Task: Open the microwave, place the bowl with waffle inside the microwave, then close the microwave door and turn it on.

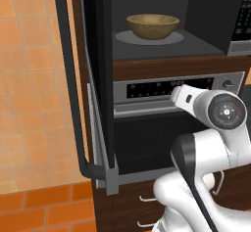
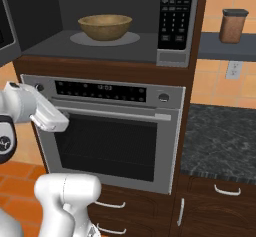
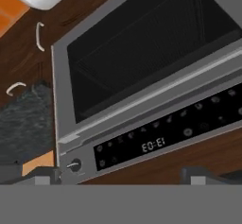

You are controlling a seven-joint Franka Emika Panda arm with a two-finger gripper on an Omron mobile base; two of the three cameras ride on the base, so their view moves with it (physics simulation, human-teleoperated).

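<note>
Swinging wide at your far left, the microwave door [image 1: 81,79] stands open, its long dark handle [image 1: 68,74] toward the tiled wall. To its right, the bowl [image 1: 152,26] sits on the grey turntable [image 1: 147,38] inside the microwave [image 2: 125,46], so opening and loading look done; whether the waffle is in it you cannot tell. Below, the gripper [image 3: 120,179] hangs in front of the silver oven [image 2: 115,131], its claw spread wide and holding nothing. Farther right waits the button panel [image 2: 176,13]: you have yet to close the door and start it.

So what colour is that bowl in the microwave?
Speckled tan-brown, like wood; the bowl shows best in the right base view.
</note>
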